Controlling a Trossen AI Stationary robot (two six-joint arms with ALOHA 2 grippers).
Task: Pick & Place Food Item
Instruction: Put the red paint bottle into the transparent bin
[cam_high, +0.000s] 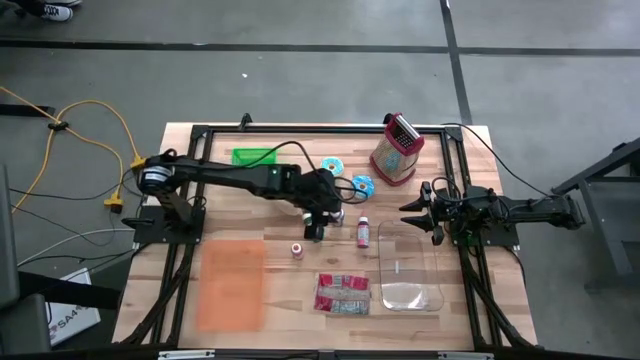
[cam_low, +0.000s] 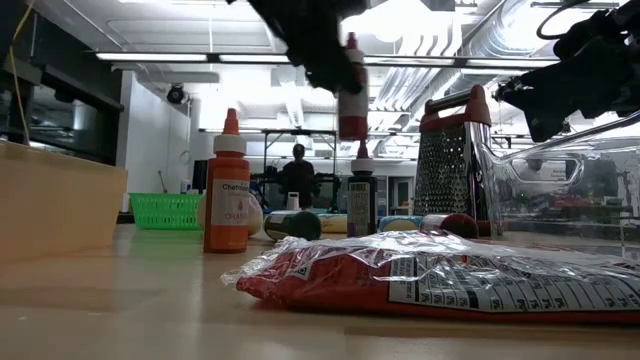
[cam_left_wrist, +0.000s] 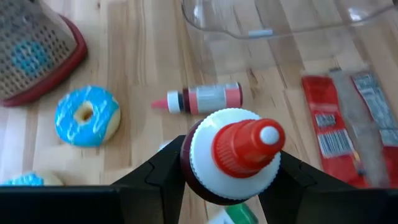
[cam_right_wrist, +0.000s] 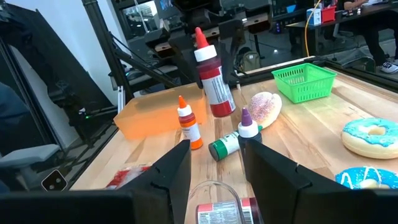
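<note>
I have the left gripper (cam_right_wrist: 208, 37) clenched on a red squeeze bottle with a white collar and red nozzle (cam_right_wrist: 211, 81), lifted clear of the wooden worktop (cam_high: 270, 300). In the right wrist view the bottle hangs tilted below the jaws, nozzle uppermost. I judge the pick complete and the placement still outstanding; the destination is not stated, so I cannot name it with certainty.

The right gripper (cam_high: 425, 212) waits at the far side of the worktop from the left jaws, its jaws parted and grasping nothing.

Containers inspected:
- Clear plastic tub (cam_high: 410, 270), just below the right jaws: I see nothing in it, though its transparency limits confidence.
- Translucent orange bin (cam_high: 232, 282), beside and below the left jaws: contents not discernible.
- Small green mesh basket (cam_high: 255, 155), beyond the left arm: appears empty in the right wrist view.

Loose items near the left jaws: a small orange-capped bottle (cam_right_wrist: 188, 127) standing, a purple-capped bottle (cam_right_wrist: 247, 134), a green-capped bottle lying flat (cam_right_wrist: 225, 147), two blue-iced doughnuts (cam_high: 345, 175), a red snack packet (cam_high: 343, 293). A metal box grater with red trim (cam_high: 397, 150) stands near the right jaws.
</note>
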